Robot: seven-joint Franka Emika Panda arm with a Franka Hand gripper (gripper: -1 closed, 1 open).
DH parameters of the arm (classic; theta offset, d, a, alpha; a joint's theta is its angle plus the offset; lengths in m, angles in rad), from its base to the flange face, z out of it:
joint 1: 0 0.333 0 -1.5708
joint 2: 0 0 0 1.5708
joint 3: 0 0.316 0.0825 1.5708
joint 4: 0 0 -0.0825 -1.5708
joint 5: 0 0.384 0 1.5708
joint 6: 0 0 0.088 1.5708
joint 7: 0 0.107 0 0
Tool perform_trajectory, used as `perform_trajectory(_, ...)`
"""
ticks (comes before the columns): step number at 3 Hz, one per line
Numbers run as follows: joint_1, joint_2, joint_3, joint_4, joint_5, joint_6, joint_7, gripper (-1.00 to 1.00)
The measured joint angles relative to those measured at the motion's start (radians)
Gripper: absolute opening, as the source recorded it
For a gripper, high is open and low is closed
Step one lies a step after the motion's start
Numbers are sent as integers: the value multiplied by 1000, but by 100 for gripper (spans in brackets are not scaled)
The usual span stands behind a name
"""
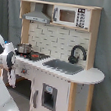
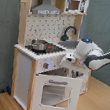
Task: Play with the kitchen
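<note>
The white arm (image 2: pixel 99 55) comes in from the second exterior view's right, bent at a round joint. Its gripper (image 2: pixel 68 58) points toward the second exterior view's left. In the first exterior view the gripper (image 1: pixel 10 78) hangs down at that picture's left edge, under the chunky white wrist (image 1: pixel 6 59).

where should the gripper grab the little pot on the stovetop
Probably the rim of the pot, coming straight down from above. It sits upright with its open top facing up on the stovetop, and the backsplash behind it blocks a rear approach. Any side handle is too unclear to rely on.
</note>
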Motion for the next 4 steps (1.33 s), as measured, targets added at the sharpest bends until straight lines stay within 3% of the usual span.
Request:
perform_trajectory(1, -13, 58, 13, 0, -1, 7, -82, 100)
perform_trajectory(2, -68, 95, 48, -1, -2, 7, -153, 100)
perform_trajectory(3, -124, 105, 111, 2, -2, 7, -176, 100)
perform_trajectory(4, -129, 105, 118, 2, -2, 7, -177, -100)
